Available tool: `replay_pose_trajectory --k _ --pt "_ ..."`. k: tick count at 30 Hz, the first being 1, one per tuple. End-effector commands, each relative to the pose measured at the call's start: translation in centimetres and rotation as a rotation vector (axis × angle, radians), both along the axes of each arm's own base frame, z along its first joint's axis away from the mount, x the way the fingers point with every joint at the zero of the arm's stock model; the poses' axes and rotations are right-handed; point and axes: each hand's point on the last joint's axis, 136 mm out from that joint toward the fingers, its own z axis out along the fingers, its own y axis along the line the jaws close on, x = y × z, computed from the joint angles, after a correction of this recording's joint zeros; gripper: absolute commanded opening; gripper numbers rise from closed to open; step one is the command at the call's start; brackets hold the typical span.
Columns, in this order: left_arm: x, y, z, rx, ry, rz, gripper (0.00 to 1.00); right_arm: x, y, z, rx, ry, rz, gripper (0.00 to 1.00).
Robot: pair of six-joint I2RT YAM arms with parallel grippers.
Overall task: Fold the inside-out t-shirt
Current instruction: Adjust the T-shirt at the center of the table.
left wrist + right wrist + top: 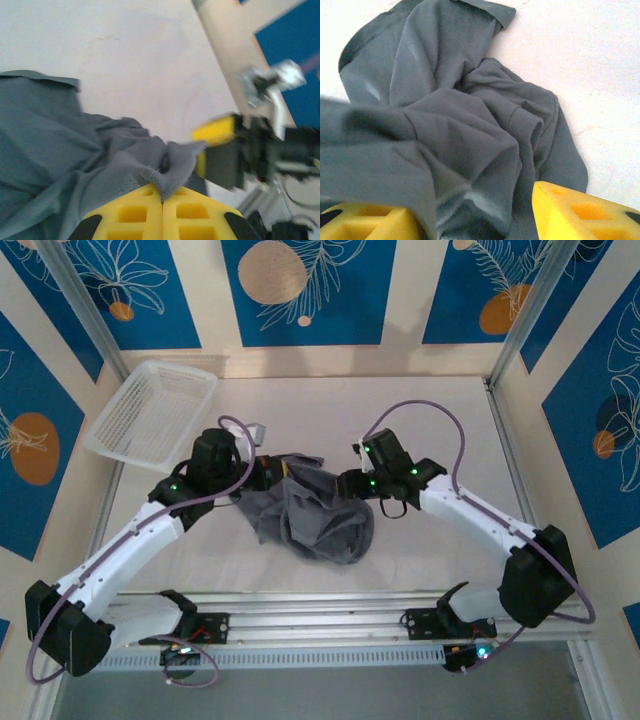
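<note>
The inside-out t-shirt [320, 520] lies in a crumpled slate-grey heap about the middle of the bench [300, 410], a little closer to its near edge than its far one. The bulk of the heap bulges toward the near side. The left gripper [162, 195] meets the far-left part of the heap. Its yellow fingers are pressed together, with a soft fold of cloth pinched between their tips. The right gripper [475, 217] is at the heap's right side. Its fingers [580, 212] stand well apart and bunched cloth fills the gap between them. A fold drapes over one finger, but the wrist view is too close to tell whether it rests loosely there or is caught. A white mesh basket [150, 410] sits at the bench's far-left corner, well apart from the shirt.
</note>
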Motion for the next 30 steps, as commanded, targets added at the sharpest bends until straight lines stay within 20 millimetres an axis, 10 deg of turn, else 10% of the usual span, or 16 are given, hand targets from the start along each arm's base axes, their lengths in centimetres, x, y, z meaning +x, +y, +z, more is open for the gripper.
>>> replay_pose_trajectory --k 1,10,15,22,30 --pt "2.8 3.8 -3.8 0.049 0.120 0.198 0.00 -0.4 1.1 4.1 0.139 -0.105 0.035 0.57" --pt "8.1 6.6 -12.7 -0.037 0.351 0.315 0.14 -0.6 3.8 5.0 0.227 -0.103 0.136 0.56" --pt "8.0 7.9 -11.2 -0.007 0.292 0.353 0.43 -1.0 6.0 4.4 0.185 -0.100 0.215 0.56" --pt "4.9 9.8 -7.4 0.083 0.178 0.355 0.48 -1.7 10.7 3.5 -0.063 -0.236 0.369 0.55" --pt "-1.5 4.0 -9.0 0.084 0.307 0.073 0.40 0.0 10.6 1.4 -0.190 -0.256 0.357 0.51"
